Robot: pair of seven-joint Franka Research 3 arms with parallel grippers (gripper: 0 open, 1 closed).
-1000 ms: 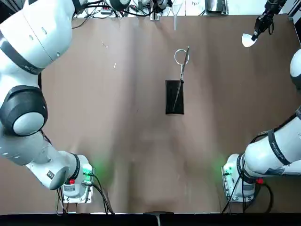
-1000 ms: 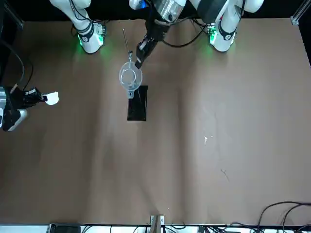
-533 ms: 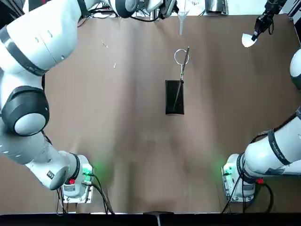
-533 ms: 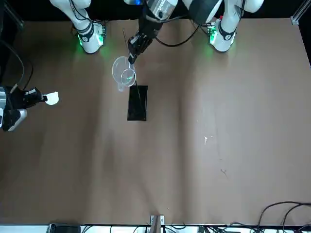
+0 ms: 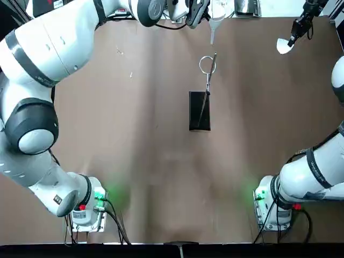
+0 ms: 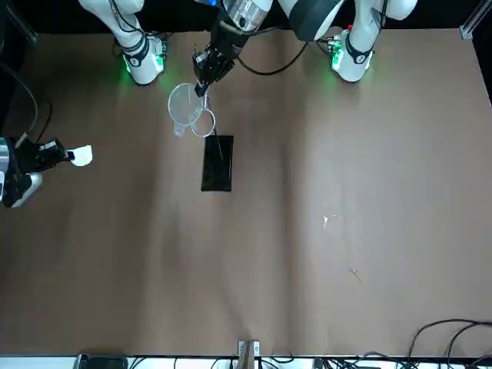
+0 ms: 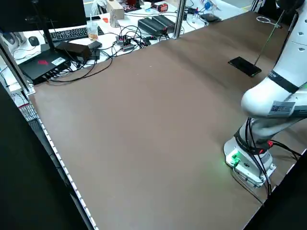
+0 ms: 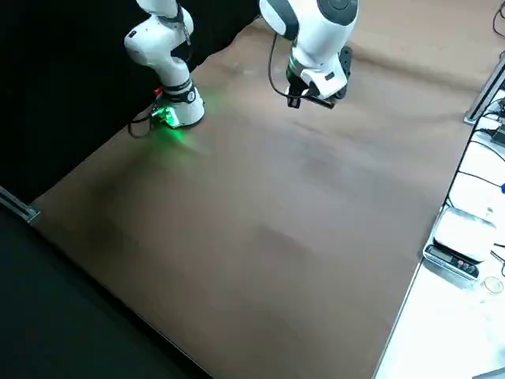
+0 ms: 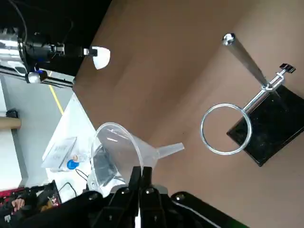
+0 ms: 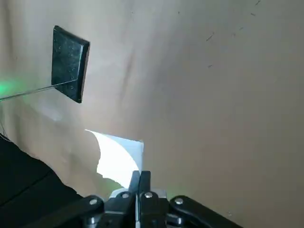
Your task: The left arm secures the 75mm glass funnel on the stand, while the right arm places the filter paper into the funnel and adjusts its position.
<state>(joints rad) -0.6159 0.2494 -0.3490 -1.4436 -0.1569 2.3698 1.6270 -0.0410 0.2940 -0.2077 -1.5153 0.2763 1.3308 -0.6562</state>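
The glass funnel (image 9: 118, 152) hung beyond the stand (image 9: 275, 126), apart from it. The left arm (image 5: 59, 43) held it there, its gripper (image 9: 140, 172) pinched on the cone's rim. The right arm (image 5: 320, 164) waited off to its own side – its gripper (image 10: 140, 175) closed on the filter paper (image 10: 116, 159). Seating the funnel seemed the step in hand; next, the stem probably needed lining up over the ring (image 9: 202, 128) – then lowering through.

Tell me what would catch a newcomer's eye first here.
Probably the clear funnel, held by the left gripper near the stand's empty ring. Next, the bright white filter paper in the right gripper, off at the table's far right.
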